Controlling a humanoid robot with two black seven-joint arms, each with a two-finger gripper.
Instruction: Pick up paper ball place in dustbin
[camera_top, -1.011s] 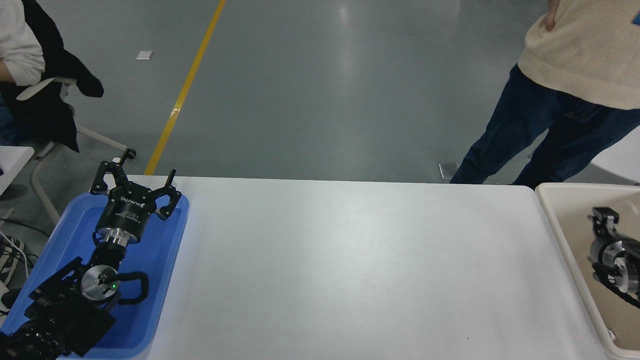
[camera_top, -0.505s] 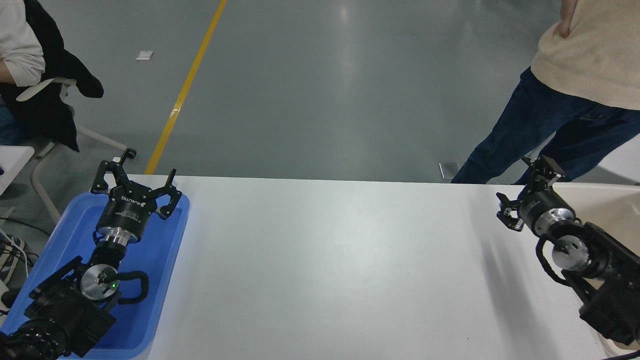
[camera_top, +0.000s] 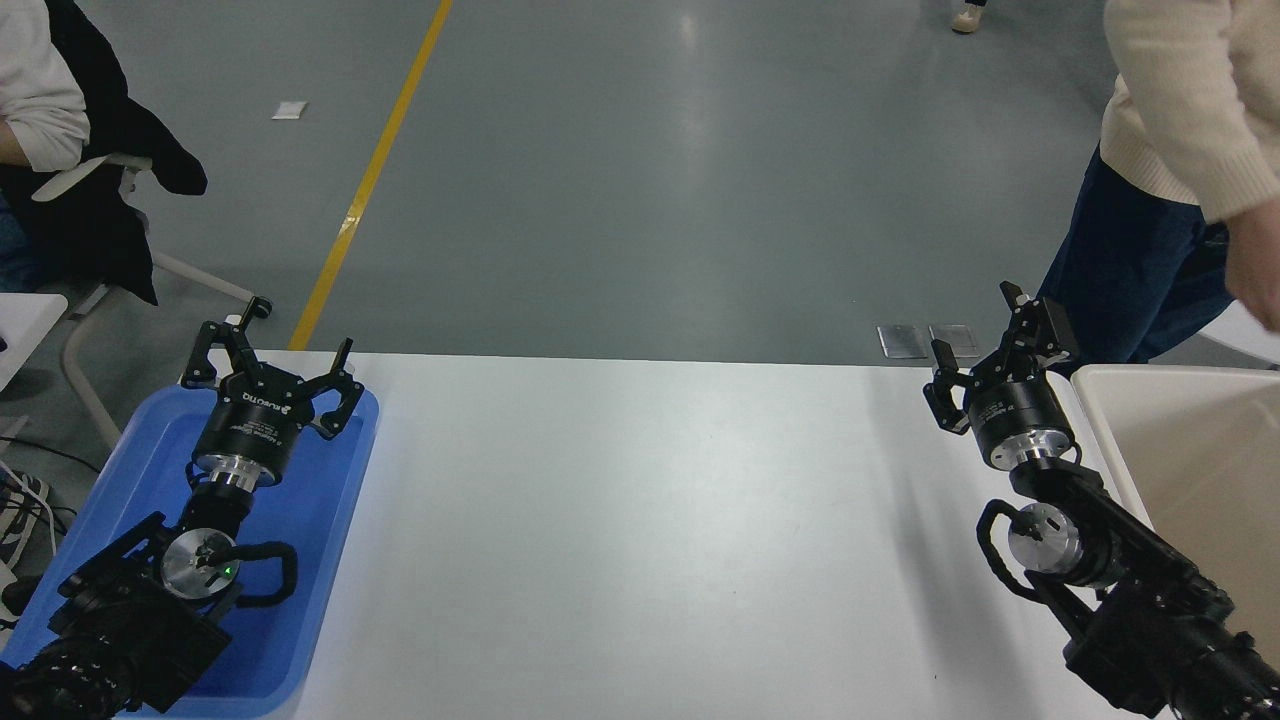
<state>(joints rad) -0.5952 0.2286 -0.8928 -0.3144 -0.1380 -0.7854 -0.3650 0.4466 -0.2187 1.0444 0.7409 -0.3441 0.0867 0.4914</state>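
I am holding the right gripper (camera_top: 990, 340), fingers spread and empty, at the dustbin's (camera_top: 1105, 440) nine o'clock; left gripper (camera_top: 272, 358) is idling open over the blue tray (camera_top: 330, 560); no paper ball is showing.

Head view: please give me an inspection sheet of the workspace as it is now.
Surface: white table, bare in the middle.
Job's things: dustbin at the right edge; paper ball not seen.
Clutter: blue tray at the left.
Grippers: left pincer open, parked over the tray; right pincer open, beside the dustbin, holding nothing.
Cables: black loops at both wrists.
Surroundings: a person standing far right; a chair far left.
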